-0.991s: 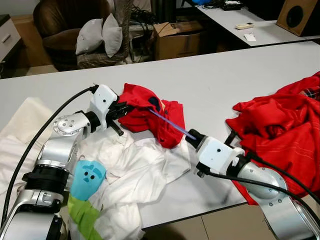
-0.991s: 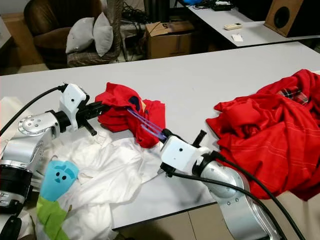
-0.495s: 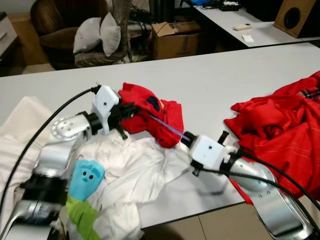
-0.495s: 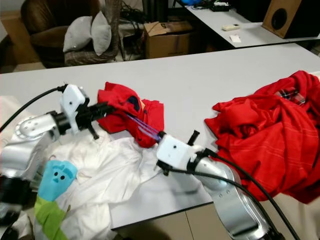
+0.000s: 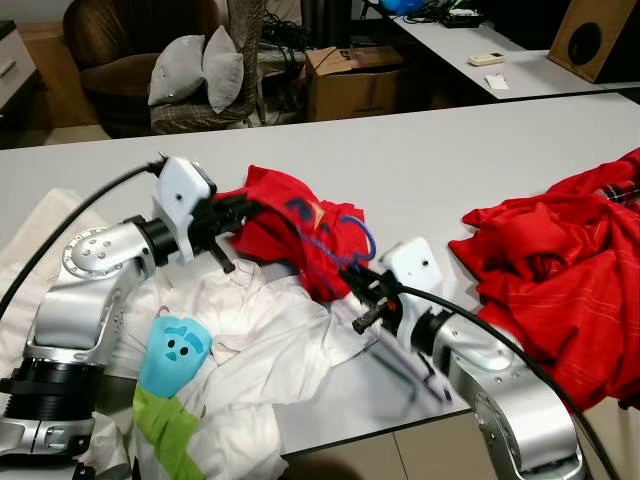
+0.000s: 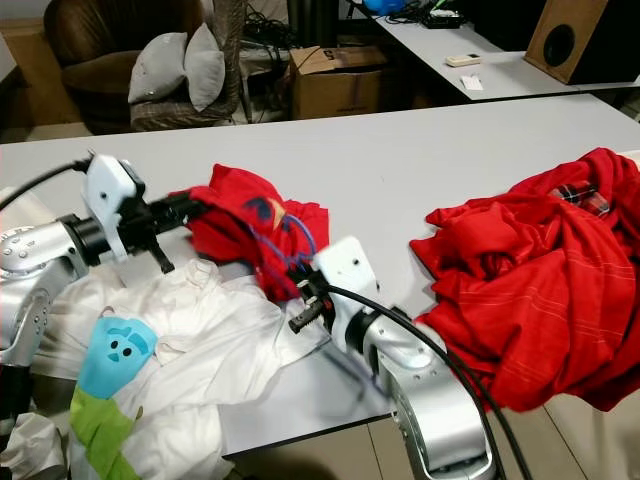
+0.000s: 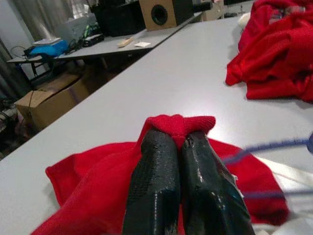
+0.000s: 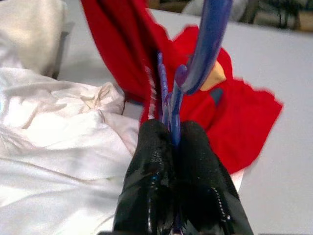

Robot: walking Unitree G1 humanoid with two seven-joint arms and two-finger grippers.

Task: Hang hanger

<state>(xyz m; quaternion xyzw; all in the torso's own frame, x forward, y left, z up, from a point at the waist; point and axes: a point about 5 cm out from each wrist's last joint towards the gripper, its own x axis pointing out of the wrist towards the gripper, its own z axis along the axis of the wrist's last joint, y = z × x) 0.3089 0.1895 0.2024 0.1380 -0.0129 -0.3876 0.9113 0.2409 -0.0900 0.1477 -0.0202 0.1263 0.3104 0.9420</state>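
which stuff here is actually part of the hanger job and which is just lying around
In the job:
- blue hanger, pinched by the right gripper
- small red shirt, its edge pinched by the left gripper

Lying about:
- white clothes
- big red pile
- blue monster-face item
- cardboard box

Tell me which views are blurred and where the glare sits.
Both eye views: the right gripper and blue hanger are smeared, the background sharp. Left wrist view: the hanger streaks, glare on the table. Right wrist view: the red shirt is soft, the fingers crisp.
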